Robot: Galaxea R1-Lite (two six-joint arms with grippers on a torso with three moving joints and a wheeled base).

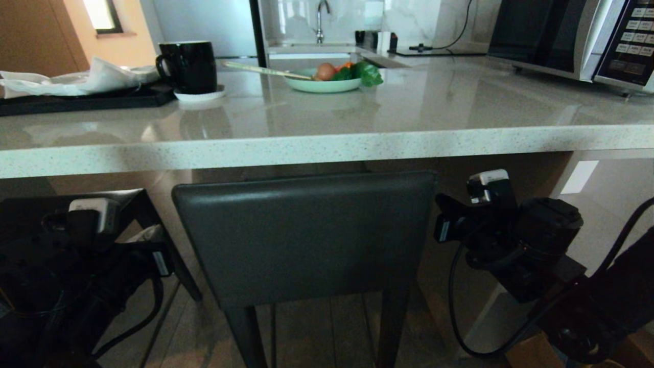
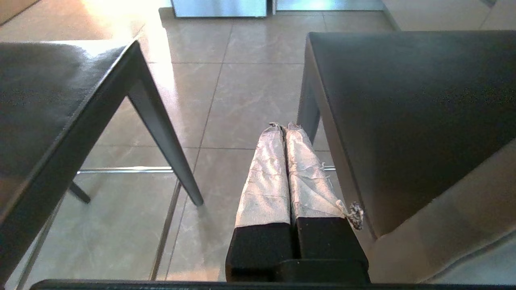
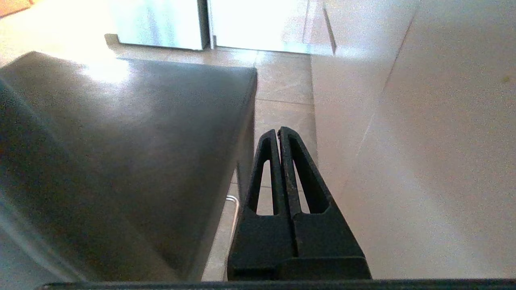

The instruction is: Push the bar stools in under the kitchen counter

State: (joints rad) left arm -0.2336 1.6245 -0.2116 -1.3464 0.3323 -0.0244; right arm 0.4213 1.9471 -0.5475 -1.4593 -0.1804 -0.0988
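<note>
Grey-backed bar stools tucked under speckled kitchen counter

Speckled stone counter, polished to a mirror gloss. Below its edge, smooth matt leather on stool backrest; thin dark legs and chrome footrest bar on second stool, to the left. Glossy glazed floor tiles under both stools. On counter: shiny black ceramic mug, crumpled white cloth, brushed-metal microwave. Left gripper fingers wrapped in wrinkled silvery tape; right gripper bare matt black plastic.
</note>
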